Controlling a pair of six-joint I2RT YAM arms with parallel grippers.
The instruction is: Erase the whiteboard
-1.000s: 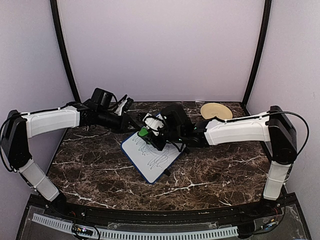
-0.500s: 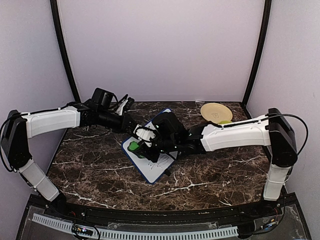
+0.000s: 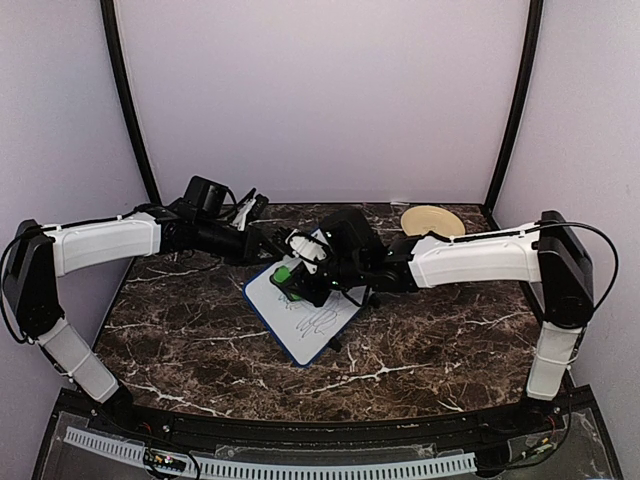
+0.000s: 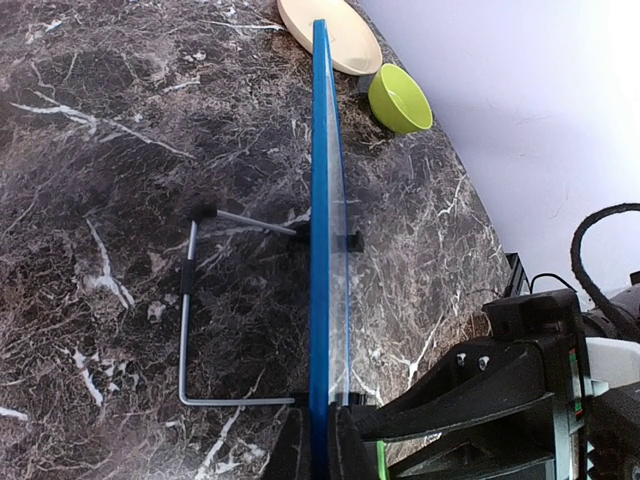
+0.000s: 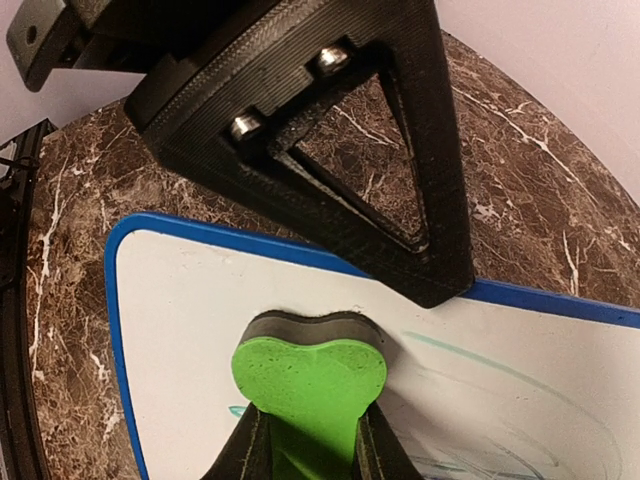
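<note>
The whiteboard (image 3: 322,322), white with a blue rim, stands tilted on a wire stand (image 4: 190,330) at the table's middle. Dark scribbles remain on its lower part. My left gripper (image 3: 270,247) is shut on the board's upper rim; in the left wrist view the board (image 4: 320,200) shows edge-on between the fingers (image 4: 292,455). My right gripper (image 3: 296,282) is shut on the green bone-shaped eraser (image 3: 284,273). It presses the eraser (image 5: 308,375) against the board's face (image 5: 170,310) near the upper left corner, just below the left gripper's finger (image 5: 420,200).
A tan plate (image 3: 432,220) lies at the back right of the marble table (image 3: 180,340). In the left wrist view the plate (image 4: 335,35) has a green bowl (image 4: 400,98) beside it. Purple walls close the back and sides.
My right gripper swept the eraser down-left across the board, then back up-right toward the upper corner. The left gripper and the board have stayed put.
</note>
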